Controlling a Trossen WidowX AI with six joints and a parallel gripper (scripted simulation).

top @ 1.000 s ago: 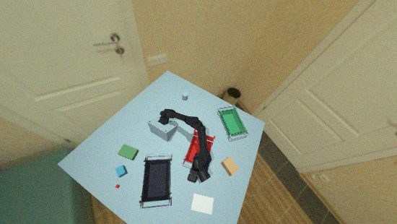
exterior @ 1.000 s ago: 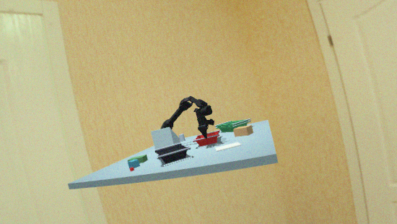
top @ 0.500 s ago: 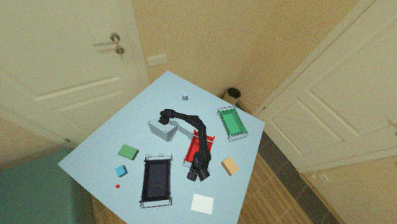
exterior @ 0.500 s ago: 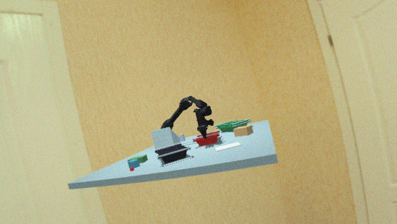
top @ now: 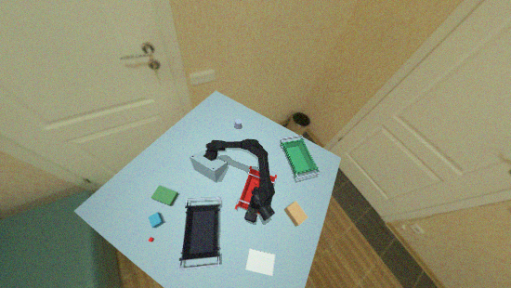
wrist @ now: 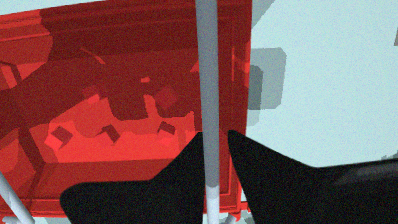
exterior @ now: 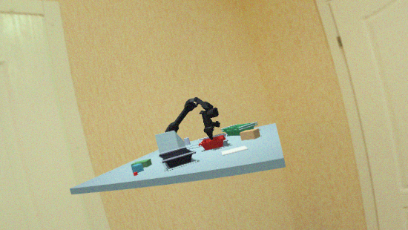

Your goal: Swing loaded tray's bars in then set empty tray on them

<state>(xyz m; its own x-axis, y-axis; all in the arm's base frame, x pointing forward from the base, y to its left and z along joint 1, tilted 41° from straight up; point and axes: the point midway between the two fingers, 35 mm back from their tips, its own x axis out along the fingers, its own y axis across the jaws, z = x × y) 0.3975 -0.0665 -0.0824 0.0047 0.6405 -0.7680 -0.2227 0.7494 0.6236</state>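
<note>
A red tray (top: 246, 189) (exterior: 214, 144) (wrist: 100, 176) stands under the arm, with several small red blocks (wrist: 166, 97) on its floor. One wire bar (wrist: 209, 65) lies in over the end of the tray below my gripper. The other bar (wrist: 14, 199) crosses the tray near its far end. My gripper (exterior: 211, 138) (wrist: 215, 136) is narrowly open, its fingertips astride the first bar with a gap on one side; its fingertips are hidden in the top view. A green tray (top: 299, 157) (exterior: 237, 130) lies apart, looks empty, and its bars are out over its ends.
A black tray (top: 202, 228) (exterior: 178, 159) with bars out stands front left. A grey box (top: 209, 167) is at the arm's base. An orange block (top: 295, 213), a white sheet (top: 260, 262), a green block (top: 164, 195), a blue block (top: 155, 219) and a small lilac cylinder (top: 238, 124) lie around.
</note>
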